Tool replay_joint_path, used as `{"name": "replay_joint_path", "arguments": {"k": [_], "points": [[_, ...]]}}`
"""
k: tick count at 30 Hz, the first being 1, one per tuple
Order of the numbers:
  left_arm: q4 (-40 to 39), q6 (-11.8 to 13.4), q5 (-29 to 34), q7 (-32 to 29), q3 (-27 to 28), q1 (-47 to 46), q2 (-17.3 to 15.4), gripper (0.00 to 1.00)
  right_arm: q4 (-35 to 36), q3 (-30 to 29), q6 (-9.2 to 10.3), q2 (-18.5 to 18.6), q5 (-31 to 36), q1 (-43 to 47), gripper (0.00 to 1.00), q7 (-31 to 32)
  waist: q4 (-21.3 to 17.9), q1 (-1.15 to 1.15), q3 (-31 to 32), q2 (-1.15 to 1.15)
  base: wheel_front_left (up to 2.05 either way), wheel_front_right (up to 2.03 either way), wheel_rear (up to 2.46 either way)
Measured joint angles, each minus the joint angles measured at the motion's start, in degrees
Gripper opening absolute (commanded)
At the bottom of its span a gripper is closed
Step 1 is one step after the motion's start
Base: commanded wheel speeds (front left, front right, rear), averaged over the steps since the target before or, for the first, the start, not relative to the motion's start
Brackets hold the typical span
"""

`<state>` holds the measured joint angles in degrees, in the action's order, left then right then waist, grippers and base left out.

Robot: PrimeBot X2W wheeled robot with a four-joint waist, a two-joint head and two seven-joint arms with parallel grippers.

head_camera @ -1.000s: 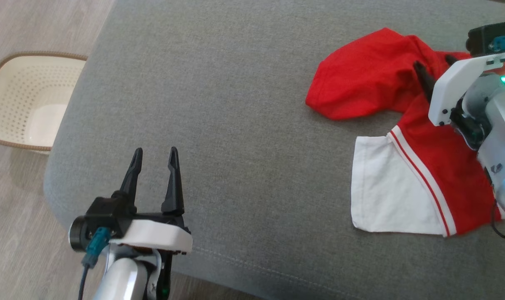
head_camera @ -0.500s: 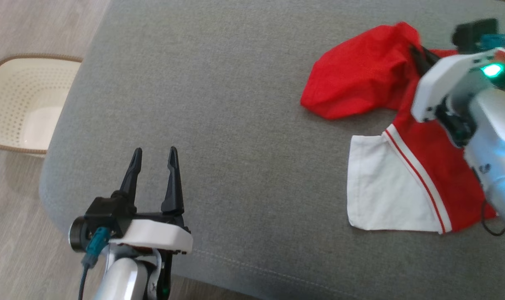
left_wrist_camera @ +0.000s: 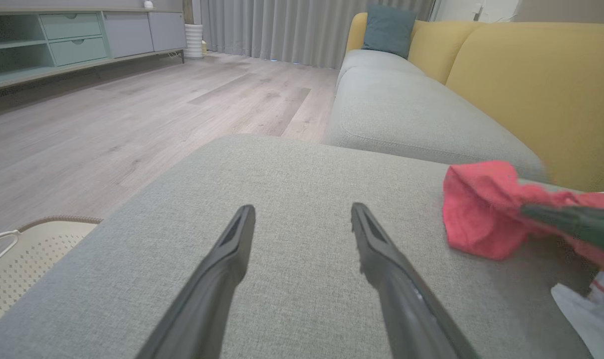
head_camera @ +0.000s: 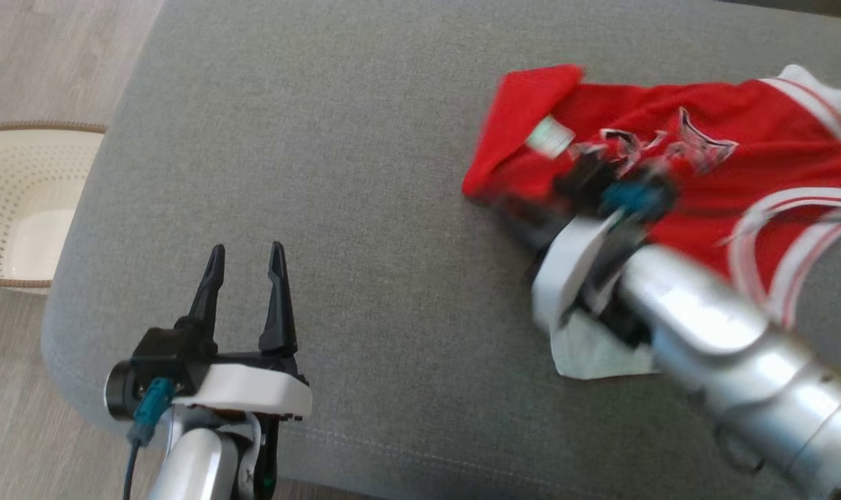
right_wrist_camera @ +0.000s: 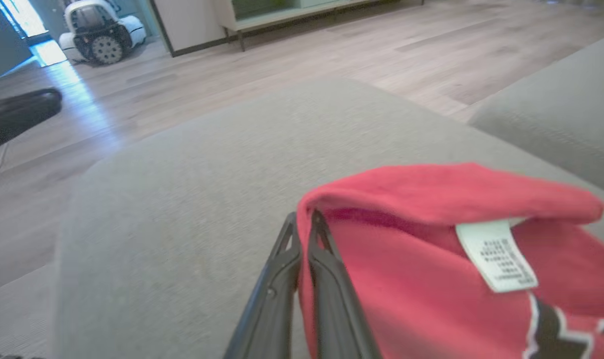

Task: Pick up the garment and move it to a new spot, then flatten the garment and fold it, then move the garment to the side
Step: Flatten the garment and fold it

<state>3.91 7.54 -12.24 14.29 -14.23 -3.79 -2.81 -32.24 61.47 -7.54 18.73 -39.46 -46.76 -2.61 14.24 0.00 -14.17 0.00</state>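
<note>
Now pinching an edge of the red jersey (right_wrist_camera: 431, 279) in the tightly closed right gripper (right_wrist_camera: 302, 222), near the centre. Holding the left gripper (head_camera: 246, 250) spread wide, empty, above the grey cushion (head_camera: 364, 139), lower left.

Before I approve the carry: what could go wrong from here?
The right gripper pinches only the edge of the red garment at its fingertips, so the cloth could slip out. The garment's white part lies beneath the right forearm and could snag or bunch.

The label (right_wrist_camera: 496, 255) on the garment (right_wrist_camera: 406, 289) is illegible.
</note>
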Motion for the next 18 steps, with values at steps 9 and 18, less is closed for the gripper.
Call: {"name": "replay_joint_path", "arguments": {"k": [9,18], "points": [[0.21,-0.29,0.08,0.00,0.01,0.30,0.00,1.00,1.83,8.83,0.01,-5.08,0.07,6.78,0.00,-0.33,-0.04,0.00,1.67,0.00,0.00,0.00,0.00],[0.22,-0.29,0.07,0.00,0.14,0.31,0.00,1.00,0.81,10.81,0.01,-6.00,0.22,7.77,1.00,-0.43,-0.38,0.00,1.44,0.00,0.00,0.00,0.00]]}}
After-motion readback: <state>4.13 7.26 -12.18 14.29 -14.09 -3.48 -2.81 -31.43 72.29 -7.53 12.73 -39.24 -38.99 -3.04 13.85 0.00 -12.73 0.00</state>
